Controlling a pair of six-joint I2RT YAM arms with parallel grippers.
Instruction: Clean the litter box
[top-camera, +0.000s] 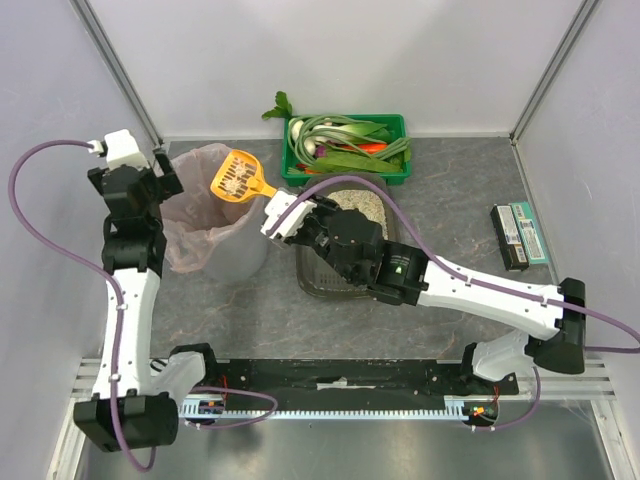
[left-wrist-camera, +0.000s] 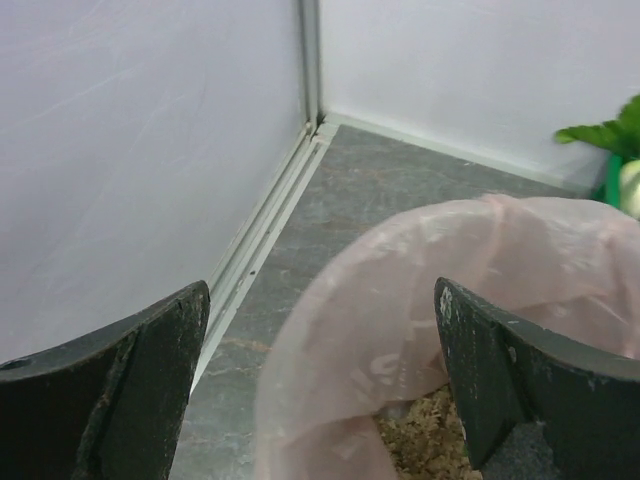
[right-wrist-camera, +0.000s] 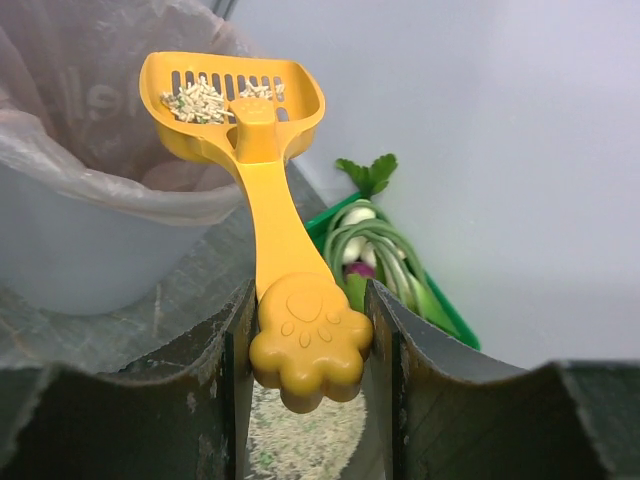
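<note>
overhead, the litter box (top-camera: 322, 283) lies just right of the pink-lined bin (top-camera: 215, 230). much of it is hidden under the right arm, with pale litter showing at its far end. that arm reaches from its base leftward across the tray, wrist pointing at the bin. the right gripper (top-camera: 272, 212) pinches the handle of an orange scoop (top-camera: 238, 178), whose slotted head hangs over the bin's far right rim with grains in it. the left arm stands upright just left of the bin, folded at the top, and the left gripper (top-camera: 165, 182) is at the bin's left rim. a green crate (top-camera: 398, 125) of vegetables sits beyond the bin, to its right.

from the left wrist, the two fingers (left-wrist-camera: 150, 380) stand spread wide with nothing between them, above the bin's liner, where some litter lies at the bottom.

from the right wrist, both fingers (right-wrist-camera: 215, 400) press on the scoop's paw-shaped handle end. the scoop's head is raised over the bin's rim, and litter shows below the fingers.
</note>
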